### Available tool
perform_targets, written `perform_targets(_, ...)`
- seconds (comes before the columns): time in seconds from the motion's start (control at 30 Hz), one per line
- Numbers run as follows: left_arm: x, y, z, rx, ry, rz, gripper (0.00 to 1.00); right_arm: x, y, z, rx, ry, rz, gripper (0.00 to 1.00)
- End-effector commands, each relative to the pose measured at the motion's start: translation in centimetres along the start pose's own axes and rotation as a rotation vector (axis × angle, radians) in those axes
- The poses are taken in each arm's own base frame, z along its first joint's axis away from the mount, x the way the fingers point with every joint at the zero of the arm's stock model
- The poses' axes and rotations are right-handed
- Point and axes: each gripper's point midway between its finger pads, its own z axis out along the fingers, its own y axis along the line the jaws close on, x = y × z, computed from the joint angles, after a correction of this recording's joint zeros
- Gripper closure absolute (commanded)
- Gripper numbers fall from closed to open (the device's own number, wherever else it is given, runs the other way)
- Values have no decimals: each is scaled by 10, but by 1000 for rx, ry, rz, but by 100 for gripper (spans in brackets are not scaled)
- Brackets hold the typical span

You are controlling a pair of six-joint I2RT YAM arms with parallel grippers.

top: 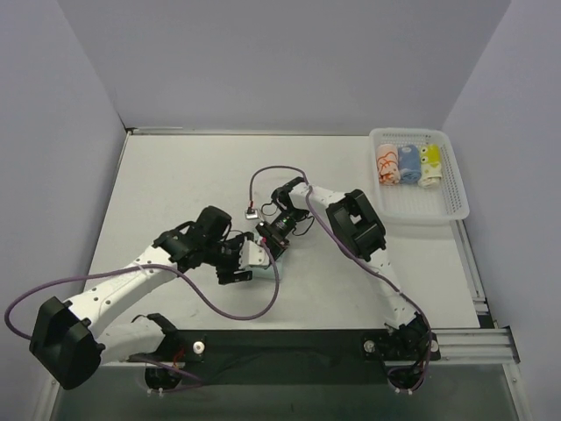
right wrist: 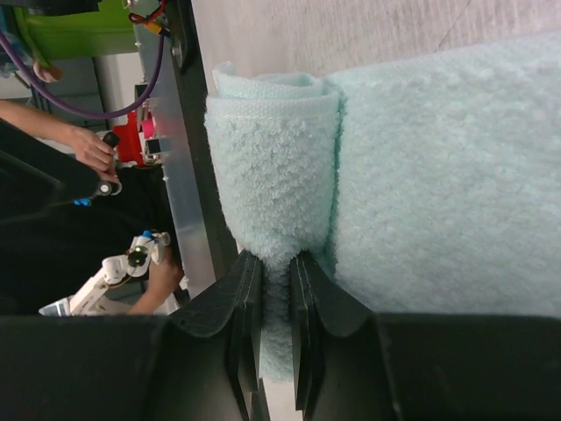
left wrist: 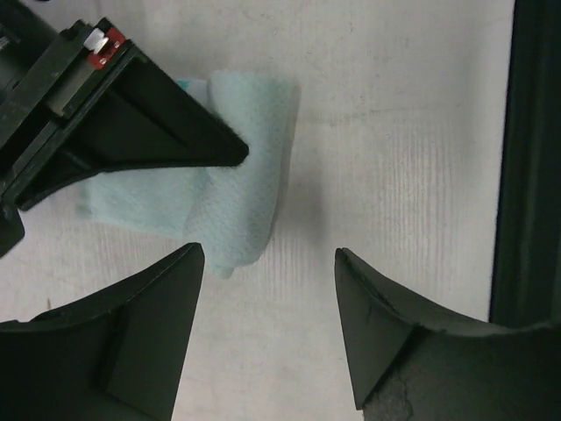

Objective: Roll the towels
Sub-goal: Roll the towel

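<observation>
A pale mint-green towel (left wrist: 250,167) lies on the white table, partly rolled, with the roll (right wrist: 273,158) resting against its flat part (right wrist: 447,175). My right gripper (right wrist: 276,263) is shut on the end of that roll and reaches in from the upper left of the left wrist view. My left gripper (left wrist: 269,256) is open with only bare table between its fingers; the towel's corner ends just beyond its left fingertip (left wrist: 195,256). From above, both grippers (top: 238,266) (top: 267,235) meet at the table's middle and hide most of the towel.
A white slotted basket (top: 456,189) stands at the back right, holding three rolled towels: white-with-orange (top: 387,164), blue (top: 408,164) and yellow (top: 429,165). A purple cable (top: 263,175) loops over the table by the right arm. The table's dark front edge (left wrist: 535,175) runs close to the left gripper.
</observation>
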Motion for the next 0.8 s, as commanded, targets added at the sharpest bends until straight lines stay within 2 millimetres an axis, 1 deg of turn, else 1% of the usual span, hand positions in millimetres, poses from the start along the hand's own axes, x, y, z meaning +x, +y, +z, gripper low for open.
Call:
perform_targets(0.0, -10, 26, 22, -71, 14, 218, 29, 14, -18, 3, 34, 56, 52, 100)
perform_targets(0.03, -9, 26, 27, -64, 21, 229, 30, 14, -19, 4, 35, 58, 53, 100)
perform_targets(0.07, -6, 29, 37, -54, 32, 233, 30, 14, -19, 4, 35, 59, 53, 100)
perform_targets(0.13, -6, 30, 46, -43, 37, 250, 32, 14, -20, 2, 39, 57, 51, 100)
perform_targets(0.17, -4, 32, 54, -40, 40, 254, 33, 14, -20, 2, 40, 55, 52, 100)
perform_targets(0.23, 1, 30, 64, -28, 53, 260, 36, 13, -21, 0, 41, 51, 53, 100)
perform_targets(0.27, 4, 25, 72, -2, 67, 268, 38, 13, -21, -1, 41, 49, 56, 100)
perform_targets(0.3, 7, 22, 75, 12, 77, 272, 40, 12, -22, -3, 42, 43, 59, 100)
perform_targets(0.33, 11, 19, 79, 25, 89, 275, 47, 10, -22, -5, 44, 38, 57, 100)
perform_targets(0.4, 22, 8, 85, 73, 119, 278, 56, 8, -22, -9, 51, 29, 67, 100)
perform_targets(0.43, 27, 3, 87, 95, 124, 276, 60, 6, -22, -12, 53, 20, 67, 99)
perform_targets(0.47, 33, -3, 87, 123, 144, 268, 67, 3, -19, -14, 57, 13, 61, 99)
perform_targets(0.5, 37, -8, 88, 141, 153, 262, 71, 2, -18, -16, 59, 8, 60, 98)
perform_targets(0.53, 39, -10, 88, 156, 162, 255, 73, -1, -17, -19, 65, 1, 56, 94)
perform_targets(0.57, 47, -18, 87, 190, 189, 232, 78, -7, -14, -24, 73, -13, 38, 90)
perform_targets(0.6, 49, -21, 85, 204, 204, 215, 81, -9, -14, -26, 87, -15, 43, 84)
perform_targets(0.63, 50, -22, 84, 214, 214, 201, 83, -13, -15, -32, 101, -26, 48, 72)
perform_targets(0.67, 56, -31, 81, 251, 240, 173, 85, -18, -12, -37, 114, -37, 38, 67)
perform_targets(0.7, 59, -35, 78, 267, 252, 146, 85, -24, -9, -44, 133, -51, 28, 64)
perform_targets(0.73, 58, -38, 76, 284, 256, 131, 87, -27, -7, -51, 153, -62, 20, 56)
perform_targets(0.77, 63, -46, 72, 317, 279, 104, 87, -34, -2, -62, 176, -88, -5, 51)
